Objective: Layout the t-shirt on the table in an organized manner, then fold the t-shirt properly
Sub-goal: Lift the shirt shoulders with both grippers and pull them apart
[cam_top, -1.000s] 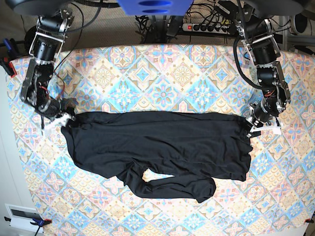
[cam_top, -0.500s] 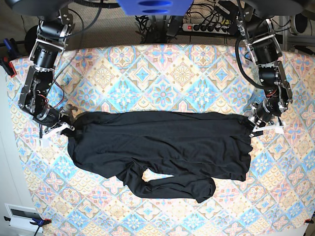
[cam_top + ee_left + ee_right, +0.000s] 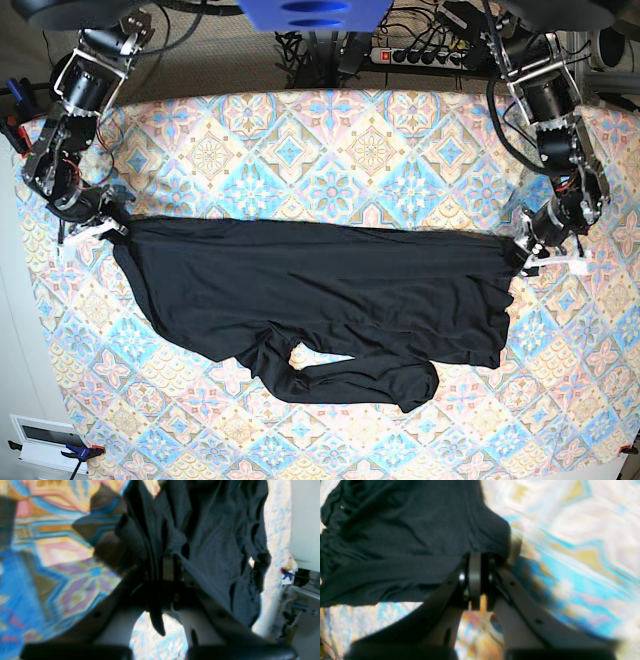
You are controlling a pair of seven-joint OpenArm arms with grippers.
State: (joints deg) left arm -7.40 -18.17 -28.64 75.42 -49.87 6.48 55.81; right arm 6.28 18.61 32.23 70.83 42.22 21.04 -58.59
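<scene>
The black t-shirt [image 3: 320, 290] lies stretched sideways across the table [image 3: 330, 140], with a long sleeve [image 3: 350, 382] curled at the front. My left gripper [image 3: 524, 254] is shut on the t-shirt's right edge; in the left wrist view the fabric [image 3: 212, 530] bunches between its closed jaws [image 3: 160, 567]. My right gripper [image 3: 108, 228] is shut on the t-shirt's left corner; in the right wrist view the jaws [image 3: 476, 565] pinch the fabric [image 3: 395, 542] just above the cloth.
A power strip and cables [image 3: 420, 55] lie behind the table's far edge. A white box [image 3: 40, 442] sits off the front left corner. The patterned cloth shows bare at the back and along the front right.
My right gripper pulled the t-shirt's left corner outward and farther back. My left gripper moved slightly outward. The top edge of the t-shirt is now stretched straighter and wider.
</scene>
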